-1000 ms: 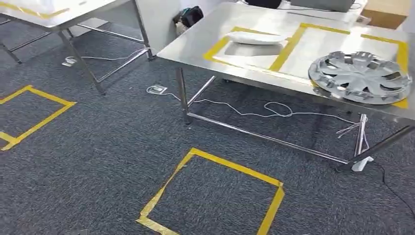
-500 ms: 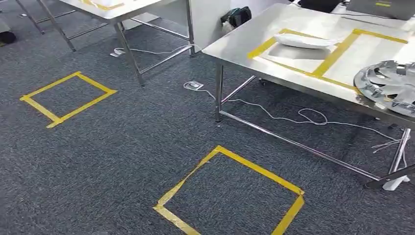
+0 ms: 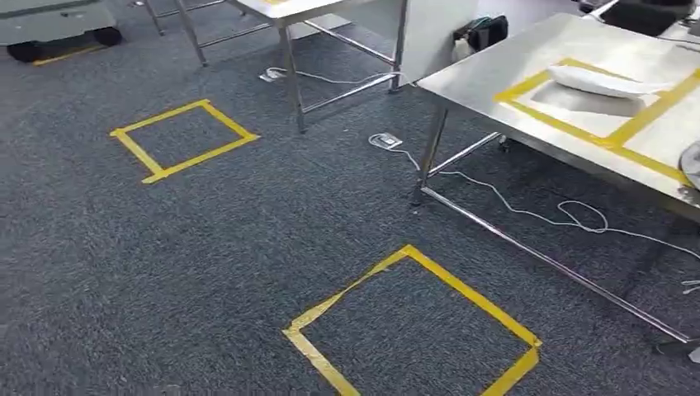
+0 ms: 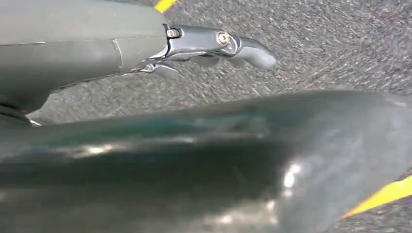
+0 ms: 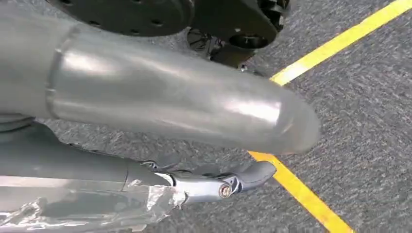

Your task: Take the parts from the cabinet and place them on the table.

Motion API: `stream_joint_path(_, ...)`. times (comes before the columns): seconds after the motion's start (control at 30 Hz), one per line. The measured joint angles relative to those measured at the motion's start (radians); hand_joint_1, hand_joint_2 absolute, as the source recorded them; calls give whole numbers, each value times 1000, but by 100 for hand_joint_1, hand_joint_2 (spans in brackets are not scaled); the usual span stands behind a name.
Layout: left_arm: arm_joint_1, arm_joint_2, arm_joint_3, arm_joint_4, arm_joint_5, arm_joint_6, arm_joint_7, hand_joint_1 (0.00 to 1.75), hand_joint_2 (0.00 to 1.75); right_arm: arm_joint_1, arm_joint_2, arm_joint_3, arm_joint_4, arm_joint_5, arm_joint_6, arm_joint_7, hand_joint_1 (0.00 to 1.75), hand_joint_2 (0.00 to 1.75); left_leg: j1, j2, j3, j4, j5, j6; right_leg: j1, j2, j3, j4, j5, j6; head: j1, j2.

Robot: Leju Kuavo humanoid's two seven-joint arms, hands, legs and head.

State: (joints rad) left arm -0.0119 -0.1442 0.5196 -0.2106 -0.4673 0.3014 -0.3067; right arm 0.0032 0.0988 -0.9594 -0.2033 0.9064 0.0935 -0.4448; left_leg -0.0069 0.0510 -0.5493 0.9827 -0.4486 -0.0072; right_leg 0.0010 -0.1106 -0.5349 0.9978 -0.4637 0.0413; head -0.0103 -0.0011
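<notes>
You are between carries: left hand (image 4: 214, 46) and right hand (image 5: 223, 182) hang empty, fingers loosely extended over carpet (image 3: 165, 272). Next, find the cabinet.

No readable text, labels, brands or numbers in any view. Only markings: plain yellow tape squares (image 3: 413, 326) on the carpet and yellow tape outlines (image 3: 607, 136) on the bench (image 3: 495, 70), all unlettered. Nothing legible on the white part (image 3: 598, 80) lying there.
</notes>
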Motion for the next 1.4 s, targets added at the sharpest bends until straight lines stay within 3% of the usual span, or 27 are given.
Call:
stream_joint_path(0.07, 6, 0, 2, 0, 0, 2, 0, 0, 0, -2, 0, -1, -1, 0, 0, 0, 0, 0, 0, -17, -1, -5, 6, 16, -3, -15, 5, -2, -2, 12, -2, 0)
stream_joint_path(0.13, 7, 0, 6, 0, 5, 1, -2, 0, 0, -2, 0, -3, -4, 2, 1, -7, 0, 0, 6, -35, -5, -6, 13, 28, -8, 73, -33, 77, -66, 19, 5, 0)
stream_joint_path(0.17, 4, -3, 8, 0, 9, -2, -2, 0, 0, -1, 0, -3, -4, 4, 3, -10, 0, 0, 5, -45, -7, -6, 15, 32, -9, 95, -67, 159, -110, 20, 7, 0)
stream_joint_path(0.23, 0, -6, 13, 0, 13, -6, -2, 0, 0, 3, -2, -6, -5, 7, 1, -16, 0, 0, 2, -69, -13, -5, 20, 38, -7, 109, -133, 305, -163, 19, 8, 0)
stream_joint_path(0.27, -1, -8, 18, 0, 14, -6, -2, 0, 0, 4, -5, -7, -5, 9, 1, -20, 0, 0, 1, -82, -14, -5, 22, 38, -6, 110, -142, 321, -157, 16, 8, 0)
stream_joint_path(0.3, 0, -8, 22, 0, 13, -5, -3, 0, 0, 4, -8, -8, -5, 11, 1, -22, 0, 0, 0, -96, -15, -5, 24, 37, -5, 111, -126, 288, -128, 12, 8, 0)
stream_joint_path(0.37, 1, -9, 24, 0, 3, 4, -5, 0, 0, 2, -10, -8, -7, 16, 1, -26, 0, 0, 1, -123, -15, -5, 28, 30, -5, 129, -39, 118, -41, 5, 8, 0)
stream_joint_path(0.4, 0, -11, 24, 0, 5, 5, -5, 0, 0, 0, -10, -8, -7, 18, 2, -27, 0, 0, 1, -133, -15, -5, 30, 27, -8, 169, 4, 39, -14, 3, 9, 0)
stream_joint_path(0.43, -3, -11, 27, 0, 15, 5, -5, 0, 0, -1, -10, -8, -7, 19, 5, -29, 0, 0, -6, -141, -20, 2, 31, 23, -12, 190, 17, 0, -28, 1, 8, 0)
stream_joint_path(0.5, -5, -14, 38, 0, 31, 2, -5, 0, 0, 0, -10, -8, -7, 22, 8, -29, 0, 0, -1, -159, -28, -1, 39, 12, -7, 174, 15, 3, -24, -2, 8, 0)
stream_joint_path(0.57, 1, -16, 49, 0, 27, 0, 0, 0, 0, -1, -9, -8, -7, 30, 8, -27, 0, 0, 4, -178, -37, -2, 48, -1, -7, 153, 17, 0, -14, -17, 7, 0)
stream_joint_path(0.6, 3, -16, 50, 0, 20, 0, 0, 0, 0, -3, -7, -8, -7, 34, 8, -23, 0, 0, 2, -143, -44, 12, 32, -2, -10, 139, 18, -4, -8, -22, 7, 0)
stream_joint_path(0.67, 0, -16, 50, 0, 18, -2, -3, 0, 0, 1, -7, -8, -7, 38, 3, -18, 0, 0, 1, -80, -98, 129, -51, -12, -9, 118, 13, -5, -6, -28, -1, 0)
stream_joint_path(0.73, -4, -16, 51, 0, 18, -9, -10, 0, 0, 6, -7, -9, -7, 39, -1, -13, 0, 0, 4, -65, -169, 291, -121, -19, -7, 85, 8, -5, -6, -28, 0, 0)
stream_joint_path(0.77, -4, -16, 51, 0, 18, -13, -11, 0, 0, 5, -7, -9, -7, 40, -2, -11, 0, 0, 6, -63, -180, 319, -123, -21, -7, 72, 7, -5, -6, -28, 0, 0)
stream_joint_path(0.83, 0, -16, 52, 0, 20, -27, -22, 0, 0, 2, -6, -9, -7, 40, -2, -5, 0, 0, 10, -60, -132, 246, -69, -24, -8, 49, 7, -5, -6, -28, -1, 0)
stream_joint_path(0.87, 1, -16, 53, 0, 20, -31, -29, 0, 0, 1, -3, -9, -7, 40, -3, -3, 0, 0, 10, -48, -78, 150, -25, -23, -10, 37, 9, -5, -6, -25, 0, 0)
stream_joint_path(0.9, -1, -16, 53, 0, 20, -34, -34, 0, 0, 0, 0, -9, -7, 40, -3, -3, 0, 0, 10, -14, -23, 60, 4, -23, -10, 26, 12, -4, -8, -21, -1, 0)
stream_joint_path(0.93, -5, -18, 53, 0, 20, -38, -39, 0, 0, 0, 0, -9, -7, 40, -3, -3, 0, 0, 6, 35, 5, 8, 0, -27, 0, 18, 11, 1, -13, -12, -3, 0)
stream_joint_path(0.97, -9, -19, 53, 0, 20, -41, -41, 0, 0, 0, 0, -9, -7, 40, -4, -3, 0, 0, 4, 16, 1, 5, 1, -7, 1, 10, 8, 4, -14, -6, -2, 0)
stream_joint_path(1.07, -3, -17, 55, 0, 20, -41, -42, 0, 0, -6, 1, -9, -7, 40, -5, -2, 0, 0, -1, -14, -5, 2, 3, 12, -2, -20, 20, -1, -15, 9, 4, 0)
stream_joint_path(1.1, -1, -17, 56, 0, 20, -41, -42, 0, 0, -6, 3, -9, -7, 40, -5, -2, 0, 0, 5, -24, -3, -1, 7, 20, -8, 3, 12, 9, -27, 18, 5, 0)
stream_joint_path(1.17, -4, -18, 56, 0, 20, -42, -42, 0, 0, -5, 5, -9, -7, 40, -5, -2, 0, 0, 5, -43, -7, -1, 11, 30, -9, 86, -35, 123, -99, 21, 13, 0)
stream_joint_path(1.23, -6, -18, 56, 0, 20, -43, -42, 0, 0, 1, 5, -9, -7, 40, -5, -2, 0, 0, 3, -70, -12, 0, 14, 35, -8, 108, -116, 294, -168, 21, 16, 0)
stream_joint_path(1.27, -5, -18, 56, 0, 20, -43, -42, 0, 0, 2, 5, -9, -7, 40, -5, -1, 0, 0, 2, -83, -12, 0, 15, 36, -7, 110, -139, 335, -174, 19, 16, 0)
stream_joint_path(1.33, -2, -17, 56, 0, 20, -43, -42, 0, 0, 1, 5, -9, -7, 40, -5, -1, 0, 0, 1, -110, -12, 0, 17, 35, -7, 112, -114, 268, -114, 13, 16, 0)
stream_joint_path(1.4, -3, -18, 56, 0, 20, -43, -42, 0, 0, 0, 5, -9, -7, 40, -6, -1, 0, 0, 2, -139, -10, 0, 19, 30, -8, 145, -22, 76, -20, 6, 16, 0)
